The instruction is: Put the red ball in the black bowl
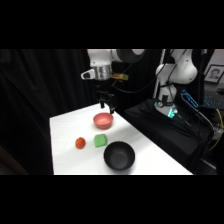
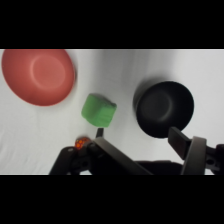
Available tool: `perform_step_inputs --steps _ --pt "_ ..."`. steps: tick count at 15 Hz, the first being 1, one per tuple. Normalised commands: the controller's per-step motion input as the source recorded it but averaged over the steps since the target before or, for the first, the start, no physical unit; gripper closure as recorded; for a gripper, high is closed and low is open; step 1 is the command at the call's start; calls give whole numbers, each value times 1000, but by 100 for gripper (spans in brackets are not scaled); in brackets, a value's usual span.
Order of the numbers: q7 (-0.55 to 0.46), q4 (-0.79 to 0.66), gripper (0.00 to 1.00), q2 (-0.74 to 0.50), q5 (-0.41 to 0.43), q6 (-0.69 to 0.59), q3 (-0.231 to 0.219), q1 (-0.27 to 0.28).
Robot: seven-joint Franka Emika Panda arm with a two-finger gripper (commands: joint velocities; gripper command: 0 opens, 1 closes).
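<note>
The black bowl lies nearest the side camera, empty. The red ball sits on the table at its 10 o'clock, just beside the green block. The gripper hangs released, grasping nothing, above the pink bowl. It should centre over the ball, clear of the block, before descending. The wrist view hides most of the ball behind the linkage; the side view shows it whole.
</note>
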Motion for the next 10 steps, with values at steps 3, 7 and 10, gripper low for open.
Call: perform_step_inputs --steps 3,7,10 --pt "34 129 0 124 -12 9 3 -29" --pt "64 350 0 306 -38 13 -14 -50" --pt "95 463 0 415 -61 61 -16 -48"
